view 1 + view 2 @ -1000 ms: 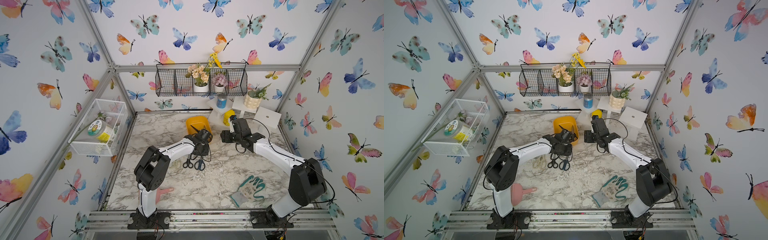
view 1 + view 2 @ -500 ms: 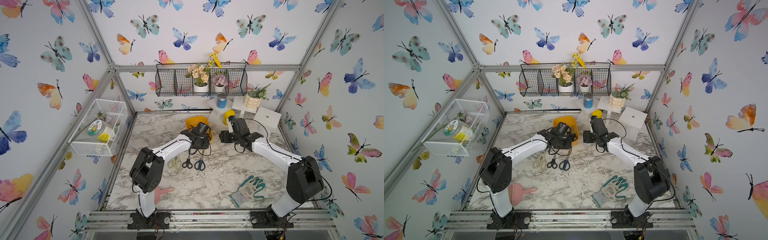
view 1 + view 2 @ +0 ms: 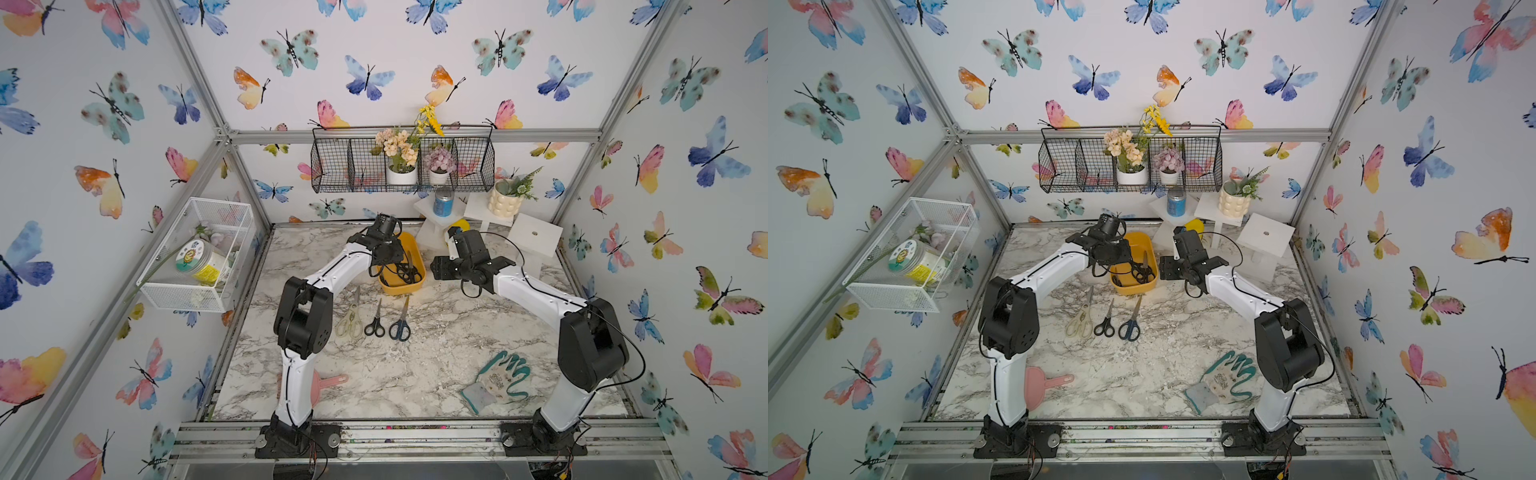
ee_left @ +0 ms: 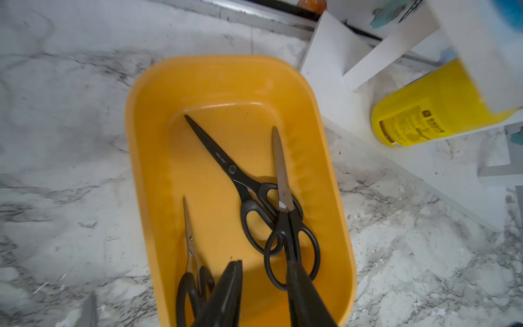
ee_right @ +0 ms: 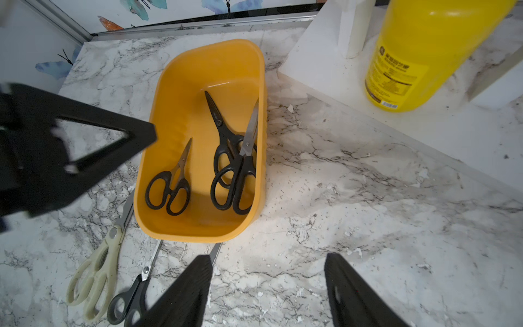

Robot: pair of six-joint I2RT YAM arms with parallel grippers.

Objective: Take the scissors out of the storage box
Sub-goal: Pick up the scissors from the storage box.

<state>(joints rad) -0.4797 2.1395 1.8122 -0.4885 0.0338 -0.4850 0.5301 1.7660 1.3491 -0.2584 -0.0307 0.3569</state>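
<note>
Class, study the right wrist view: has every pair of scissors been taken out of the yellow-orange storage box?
No, the small black scissors and two larger black pairs lie inside the storage box.

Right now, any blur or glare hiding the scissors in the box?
Left wrist view: scissors sharp, glare on the box floor, yellow bottle smeared. Right wrist view: scissors sharp, left arm blurred at the edge. Top views: box small, partly behind the left arm.
</note>
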